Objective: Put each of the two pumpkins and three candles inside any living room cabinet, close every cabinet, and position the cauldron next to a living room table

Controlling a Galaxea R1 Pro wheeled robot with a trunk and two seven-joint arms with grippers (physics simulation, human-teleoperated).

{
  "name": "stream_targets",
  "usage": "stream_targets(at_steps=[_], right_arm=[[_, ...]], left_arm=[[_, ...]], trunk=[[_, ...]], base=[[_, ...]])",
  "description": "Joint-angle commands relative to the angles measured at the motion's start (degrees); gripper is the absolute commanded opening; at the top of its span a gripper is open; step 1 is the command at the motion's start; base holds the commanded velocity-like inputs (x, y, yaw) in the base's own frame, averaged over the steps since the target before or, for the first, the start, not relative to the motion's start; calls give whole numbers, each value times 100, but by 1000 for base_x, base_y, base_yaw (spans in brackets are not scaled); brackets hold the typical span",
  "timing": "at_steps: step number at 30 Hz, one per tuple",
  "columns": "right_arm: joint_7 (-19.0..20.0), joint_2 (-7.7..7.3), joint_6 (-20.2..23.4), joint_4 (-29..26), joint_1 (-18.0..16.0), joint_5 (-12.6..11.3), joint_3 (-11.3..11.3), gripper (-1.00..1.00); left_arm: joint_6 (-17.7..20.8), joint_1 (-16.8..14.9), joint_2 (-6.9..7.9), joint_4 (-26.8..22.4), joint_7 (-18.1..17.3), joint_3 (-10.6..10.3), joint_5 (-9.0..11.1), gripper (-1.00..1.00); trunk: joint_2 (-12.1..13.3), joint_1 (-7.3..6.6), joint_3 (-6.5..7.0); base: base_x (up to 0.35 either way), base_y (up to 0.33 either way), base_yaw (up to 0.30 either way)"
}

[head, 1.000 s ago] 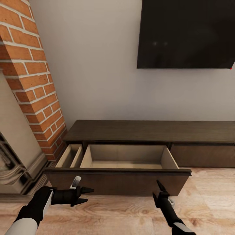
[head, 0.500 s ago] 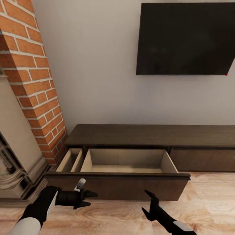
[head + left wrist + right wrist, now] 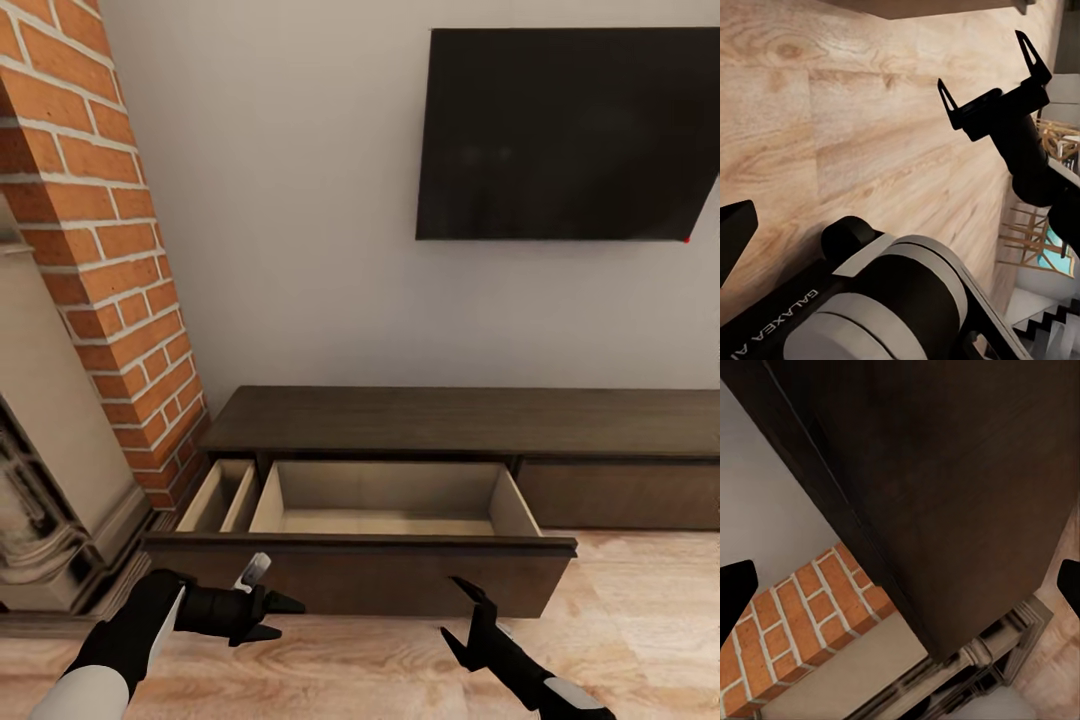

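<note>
The cabinet [image 3: 470, 420] stands just beyond both pincers, its wide drawer [image 3: 360, 570] pulled out. Left pincer [image 3: 285, 617] and right pincer [image 3: 467, 618] hang released, grasping nothing, near the drawer front.

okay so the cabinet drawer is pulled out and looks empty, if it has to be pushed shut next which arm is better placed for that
Probably the right. The right gripper hangs open just before the drawer front, nearer its middle. The left gripper is also open but near the front's left end, pointing sideways along it.
</note>
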Motion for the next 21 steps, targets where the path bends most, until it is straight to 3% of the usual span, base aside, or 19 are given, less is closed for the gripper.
stream_targets(at_steps=[1, 5, 21], right_arm=[[-3, -22, 6, 0, 1, 4, 1, 100], [-16, -138, 16, 0, 1, 5, 6, 100], [-58, -240, -32, 33, 8, 8, 15, 100]], left_arm=[[-1, 0, 3, 1, 0, -3, -2, 100], [-1, 0, 3, 2, 0, -8, -2, 100], [0, 0, -1, 5, 0, -9, -2, 100]], trunk=[[42, -23, 18], [202, -110, 90], [844, -462, 377]], base=[[-23, 0, 0], [-9, 0, 0], [0, 0, -11]])
